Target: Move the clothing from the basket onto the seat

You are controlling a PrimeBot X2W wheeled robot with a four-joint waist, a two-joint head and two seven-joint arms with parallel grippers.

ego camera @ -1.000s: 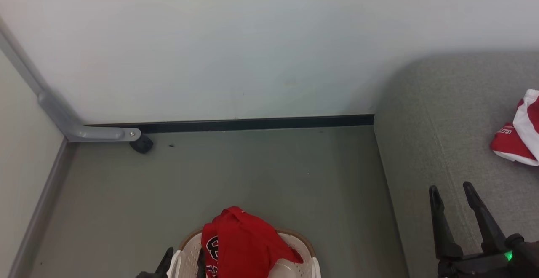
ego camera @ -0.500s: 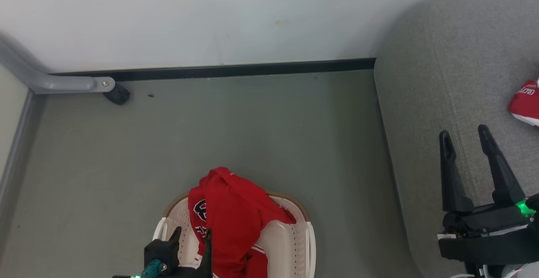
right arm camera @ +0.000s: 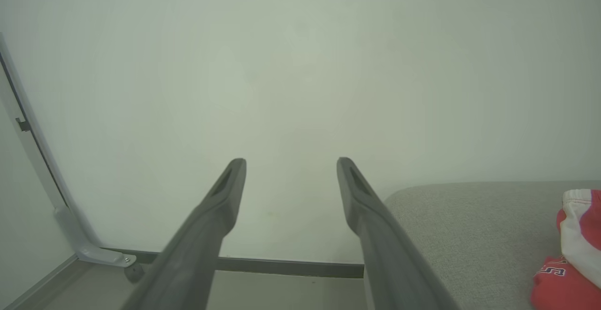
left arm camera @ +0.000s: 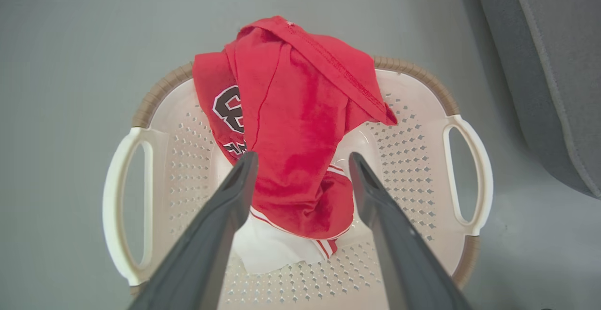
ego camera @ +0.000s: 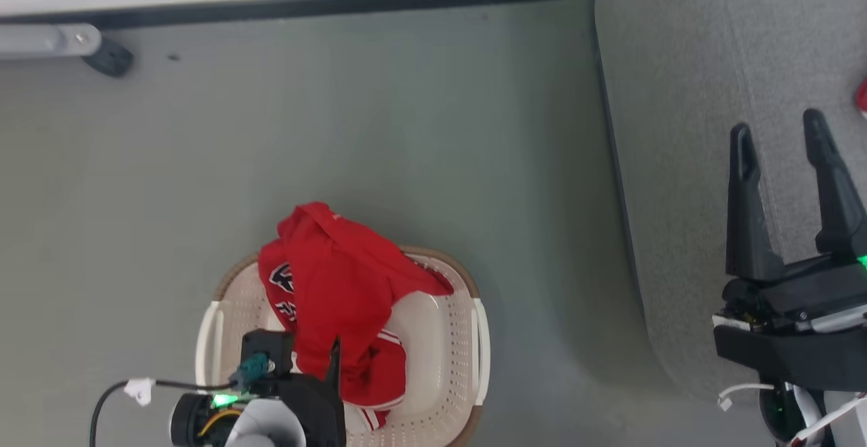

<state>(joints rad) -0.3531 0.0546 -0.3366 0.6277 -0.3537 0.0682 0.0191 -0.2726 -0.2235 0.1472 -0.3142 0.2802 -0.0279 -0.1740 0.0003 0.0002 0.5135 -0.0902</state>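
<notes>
Your left claw [left arm camera: 301, 157] is hanging wide open and empty, with the clothing [left arm camera: 296, 127] heaped in the basket [left arm camera: 418, 159] just ahead of its tips. It is looking soft, light and limp, so you are likely best pinching the bunched middle fold, not a loose hem. Your right claw [ego camera: 776, 123] is gaping empty above the seat [ego camera: 677, 95], another garment [right arm camera: 563, 272] lying farther to its right.

Wide-splayed right hand [right arm camera: 291, 159] before pale wall [right arm camera: 300, 65]; red clothing [right arm camera: 556, 284] on grey seat [right arm camera: 469, 225].
</notes>
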